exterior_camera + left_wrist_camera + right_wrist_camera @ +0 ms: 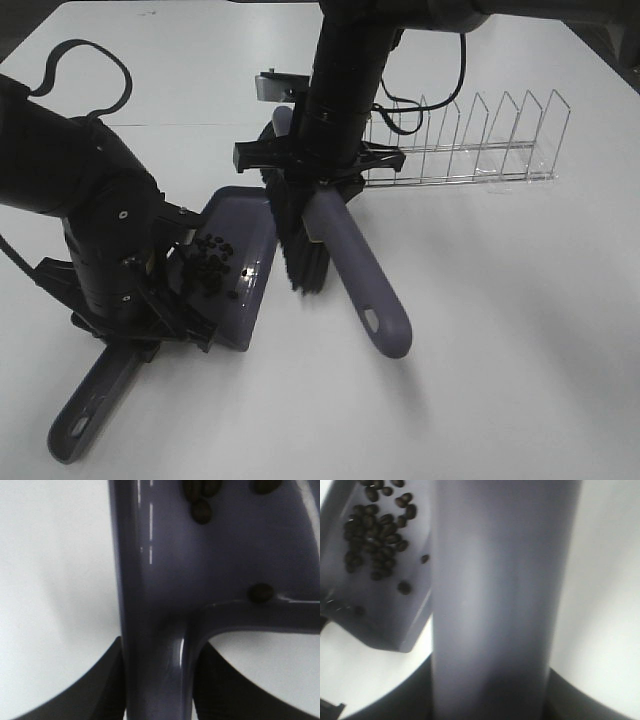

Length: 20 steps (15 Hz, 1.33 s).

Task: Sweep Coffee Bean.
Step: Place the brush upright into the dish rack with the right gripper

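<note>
The coffee beans [208,268] lie as a dark cluster inside the purple dustpan [248,290], which rests on the white table. My left gripper [135,330] is shut on the dustpan's handle [88,412]. The left wrist view shows the handle [155,630] between the dark fingers [85,695], with a few beans [201,510] on the pan. My right gripper [320,165] is shut on the purple brush handle [365,290]. The black bristles [300,235] stand at the pan's open edge. The right wrist view shows the brush handle [500,605] beside the beans [375,540] in the dustpan [395,620].
A clear wire rack [470,145] stands on the table behind the brush, at the back right. A black cable [90,60] loops above the left arm. The table's far corners show dark floor beyond the edges.
</note>
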Each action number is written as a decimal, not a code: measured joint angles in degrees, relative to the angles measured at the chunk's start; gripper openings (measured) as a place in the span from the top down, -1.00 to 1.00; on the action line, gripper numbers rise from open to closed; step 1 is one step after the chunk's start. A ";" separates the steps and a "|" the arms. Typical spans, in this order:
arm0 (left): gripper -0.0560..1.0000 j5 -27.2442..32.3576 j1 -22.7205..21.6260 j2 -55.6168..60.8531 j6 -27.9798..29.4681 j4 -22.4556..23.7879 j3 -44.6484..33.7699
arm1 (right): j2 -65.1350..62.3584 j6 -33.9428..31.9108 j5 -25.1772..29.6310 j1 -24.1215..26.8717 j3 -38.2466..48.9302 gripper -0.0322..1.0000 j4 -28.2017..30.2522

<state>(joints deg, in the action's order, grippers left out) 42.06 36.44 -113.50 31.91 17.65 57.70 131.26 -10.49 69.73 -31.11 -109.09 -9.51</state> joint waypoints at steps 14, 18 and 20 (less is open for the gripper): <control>0.27 -0.80 0.00 0.00 0.00 -0.40 0.00 | -1.15 -2.12 0.34 0.23 6.88 0.37 24.06; 0.27 -0.80 0.00 0.00 0.00 -0.80 0.00 | -1.60 1.95 0.34 3.09 6.93 0.37 9.05; 0.27 -0.86 0.00 0.00 0.11 -1.09 0.00 | -3.50 3.50 0.29 6.30 6.93 0.37 5.39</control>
<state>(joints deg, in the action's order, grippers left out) 41.20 36.44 -113.50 32.03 16.56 57.70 127.77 -6.99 70.02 -24.81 -102.16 -4.13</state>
